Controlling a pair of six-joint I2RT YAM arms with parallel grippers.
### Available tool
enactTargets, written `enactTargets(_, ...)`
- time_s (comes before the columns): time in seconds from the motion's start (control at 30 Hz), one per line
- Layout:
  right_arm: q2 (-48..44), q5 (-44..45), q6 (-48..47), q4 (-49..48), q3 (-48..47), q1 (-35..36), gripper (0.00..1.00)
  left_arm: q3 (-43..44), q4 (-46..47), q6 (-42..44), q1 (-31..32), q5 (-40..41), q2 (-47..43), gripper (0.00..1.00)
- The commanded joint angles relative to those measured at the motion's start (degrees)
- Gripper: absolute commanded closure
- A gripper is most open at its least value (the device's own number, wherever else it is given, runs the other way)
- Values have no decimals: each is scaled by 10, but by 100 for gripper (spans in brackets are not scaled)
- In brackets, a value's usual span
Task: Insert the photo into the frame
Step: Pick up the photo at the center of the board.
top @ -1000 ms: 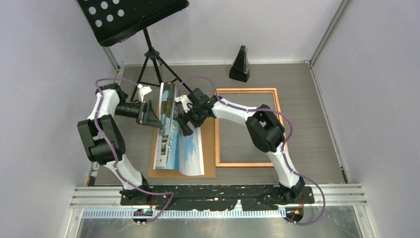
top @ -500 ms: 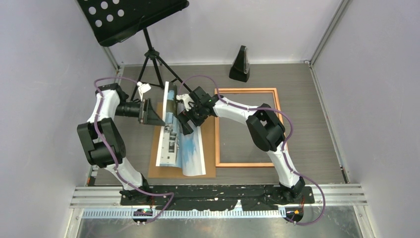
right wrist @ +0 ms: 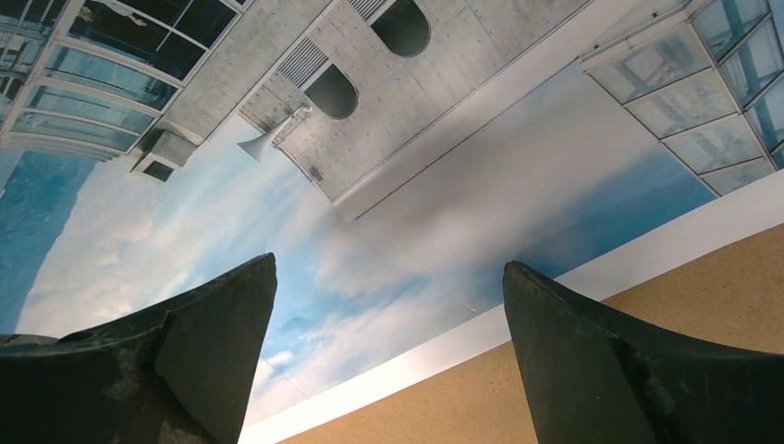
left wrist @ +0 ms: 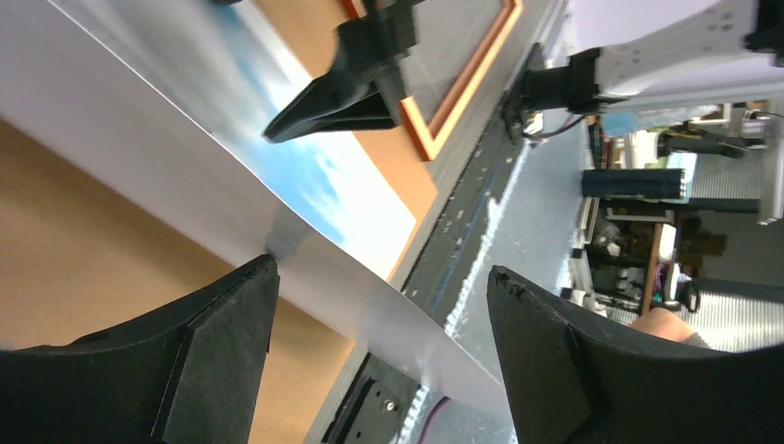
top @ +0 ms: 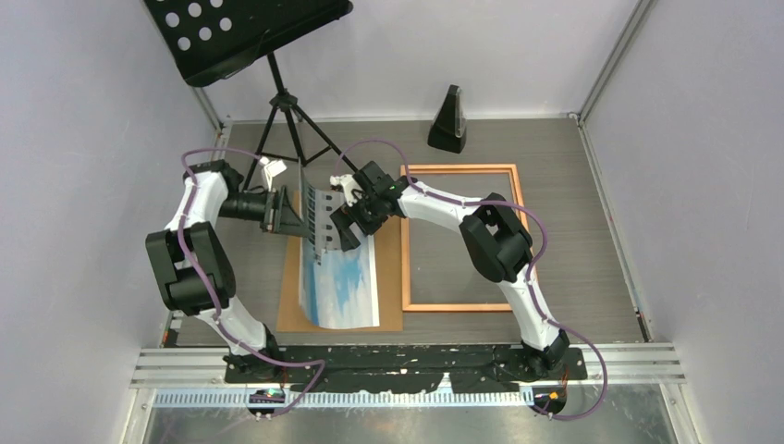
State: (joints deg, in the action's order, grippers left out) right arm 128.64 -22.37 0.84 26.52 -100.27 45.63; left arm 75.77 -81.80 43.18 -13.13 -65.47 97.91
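Observation:
The photo (top: 347, 287) lies partly on the brown backing board (top: 294, 310). Its far end with the building is curled up between the two grippers. My left gripper (top: 298, 218) is open at the photo's raised left edge. In the left wrist view the white edge of the photo (left wrist: 333, 277) runs across the gap of the left gripper (left wrist: 381, 270) and touches the left fingertip (left wrist: 250, 287). My right gripper (top: 347, 233) is open just above the print; in its own view the right gripper (right wrist: 388, 265) hangs over the photo's (right wrist: 388, 185) sky and white border. The copper frame (top: 462, 169) lies flat to the right.
A black music stand on a tripod (top: 285, 102) stands at the back left, close behind the left arm. A black metronome (top: 450, 120) sits at the back, beyond the frame. Grey walls close both sides, and the arm bases' black rail (top: 407, 365) runs along the near edge.
The photo's raised left side has tipped more upright at the near end, showing sky, while its far end has curled higher between the grippers. The left gripper has shifted slightly right.

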Motion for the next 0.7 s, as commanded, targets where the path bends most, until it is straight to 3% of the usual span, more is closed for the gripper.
enactTargets(0.0, 32, 20, 11, 30, 19, -3, 0, -29, 137, -129, 2, 91, -39, 18)
enactTargets(0.17, 32, 23, 15, 31, 18, -4, 0, -53, 190, -196, 2, 172, -56, 19)
enactTargets(0.37, 32, 25, 16, 31, 19, -4, 0, -82, 221, -235, 2, 189, -54, 26)
enactTargets(0.53, 30, 26, 18, 30, 21, -3, 0, -95, 236, -269, 3, 188, -60, 44)
enactTargets(0.67, 29, 27, 21, 26, 21, -3, 0, -102, 245, -284, 3, 196, -71, 65)
